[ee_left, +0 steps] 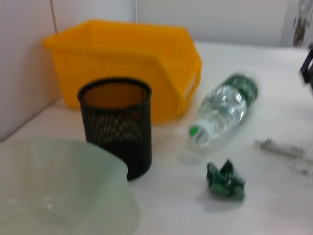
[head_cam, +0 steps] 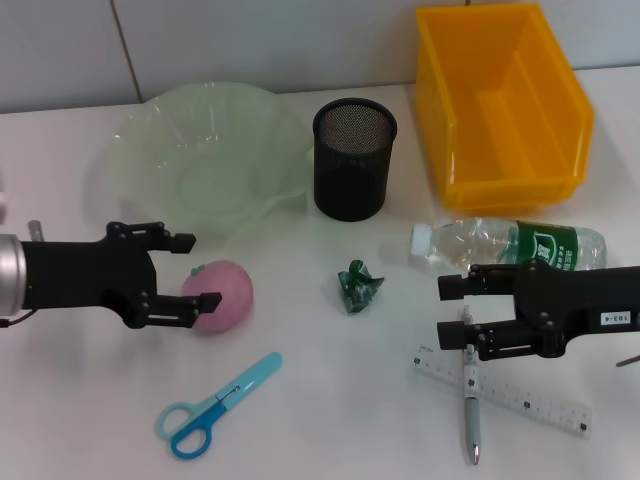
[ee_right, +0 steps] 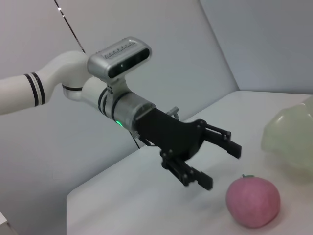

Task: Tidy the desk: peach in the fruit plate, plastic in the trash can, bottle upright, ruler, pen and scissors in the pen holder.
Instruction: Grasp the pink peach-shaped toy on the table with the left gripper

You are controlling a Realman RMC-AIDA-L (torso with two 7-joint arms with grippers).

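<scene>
- The pen point(head_cam: 470, 405) is partly hidden beneath the right end effector point(head_cam: 455, 308); its tip points toward the surface's point(head_cam: 330, 400) near edge.
- The ruler point(head_cam: 515, 392) lies across the pen, running left to right; its markings are too small to read.
- The bottle point(head_cam: 510, 243) lies on its side, cap toward the pen holder point(head_cam: 354, 158); the writing on its green label is illegible.
- The left end effector point(head_cam: 195, 270), fingers spread, sits at the peach point(head_cam: 222, 296), which is just in front of the fruit plate point(head_cam: 210, 160); contact is unclear.
- The right end effector's fingers are spread, empty.
- Scissors point(head_cam: 215, 405) lie slantwise, handles nearest.
- Crumpled plastic point(head_cam: 358, 285) lies mid-surface; the yellow bin point(head_cam: 500, 100) stands at the back.
</scene>
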